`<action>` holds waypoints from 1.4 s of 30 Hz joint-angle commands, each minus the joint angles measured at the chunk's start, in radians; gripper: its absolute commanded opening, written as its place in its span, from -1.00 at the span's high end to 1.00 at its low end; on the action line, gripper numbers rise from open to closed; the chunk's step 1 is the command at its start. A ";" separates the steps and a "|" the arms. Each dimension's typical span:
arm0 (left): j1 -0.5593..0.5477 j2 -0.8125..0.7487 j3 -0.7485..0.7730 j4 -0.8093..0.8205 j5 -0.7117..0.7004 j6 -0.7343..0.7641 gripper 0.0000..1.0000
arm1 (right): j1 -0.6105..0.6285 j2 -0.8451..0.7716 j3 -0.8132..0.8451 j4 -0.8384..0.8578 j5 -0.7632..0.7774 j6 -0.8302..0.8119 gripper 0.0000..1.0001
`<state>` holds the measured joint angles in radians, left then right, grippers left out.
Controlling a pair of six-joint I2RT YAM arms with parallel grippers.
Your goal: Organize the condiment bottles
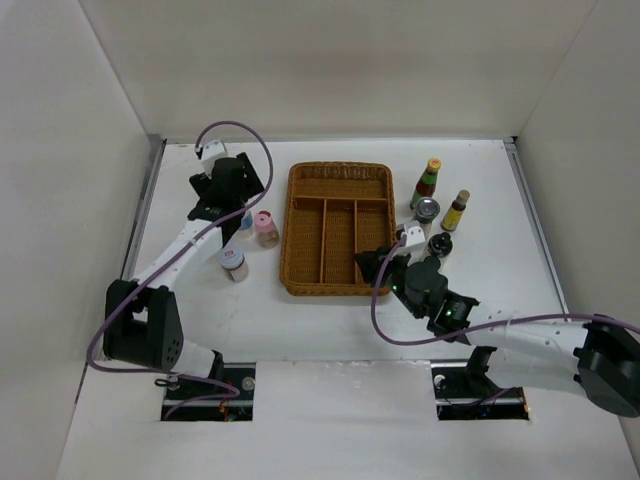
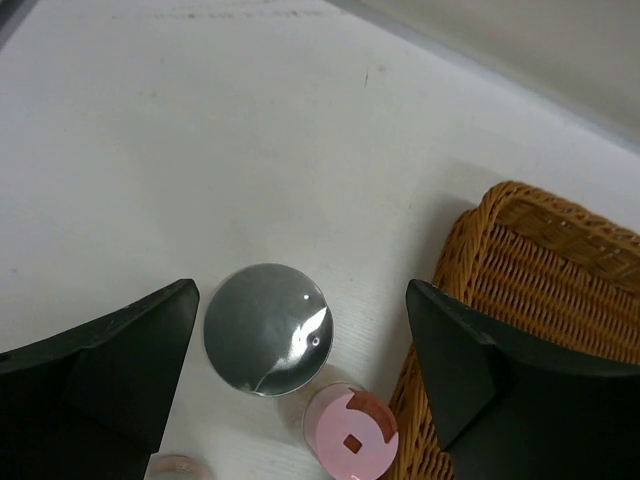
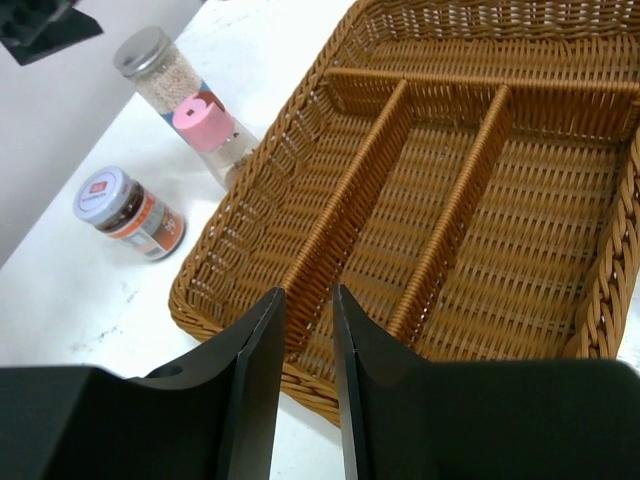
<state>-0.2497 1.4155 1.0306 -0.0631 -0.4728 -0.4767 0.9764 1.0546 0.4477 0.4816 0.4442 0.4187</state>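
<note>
White bench (image 1: 300, 330) carries it all. Wicker divided tray (image 1: 291, 225) sits mid-bench. All the bottles stand on the bench, outside the tray.

Left gripper (image 2: 300, 300) is left of the tray. Its jaws are wide apart, straddling the grey-capped bottle (image 2: 268, 328) from above with a gap on both sides.

Right gripper (image 3: 308, 300) hovers at the tray's near right corner. Its jaws are almost together, a thin slit with nothing in it.

Left group:
- pink-lidded bottle (image 1: 265, 226), just beside the grey-capped one
- white-lidded red-label jar (image 1: 233, 263), nearer the bases

Right group:
- taller dark sauce bottle (image 1: 428, 183)
- yellow-labelled sauce bottle (image 1: 457, 209)
- silver-lidded jar (image 1: 428, 209), in front of the taller bottle
- dark-lidded jar (image 1: 440, 244), nearest the right gripper
</note>
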 commanded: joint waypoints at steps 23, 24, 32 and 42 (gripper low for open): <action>0.000 0.108 -0.015 0.083 -0.032 0.030 -0.08 | -0.026 0.073 0.026 0.035 -0.018 0.000 -0.18; 0.002 0.106 -0.021 0.083 -0.032 0.029 -0.03 | -0.028 0.099 0.038 0.028 -0.031 0.000 -0.24; 0.002 0.070 -0.059 0.115 -0.041 0.027 0.43 | -0.012 0.361 0.230 -0.136 -0.174 -0.046 -0.12; 0.014 -0.065 -0.037 0.177 -0.063 0.032 0.54 | 0.051 0.491 0.344 -0.264 -0.189 -0.075 -0.04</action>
<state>-0.2424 1.4364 0.9512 0.0113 -0.5190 -0.4446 1.0153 1.5028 0.7460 0.2867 0.2806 0.3397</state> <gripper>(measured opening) 0.566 0.539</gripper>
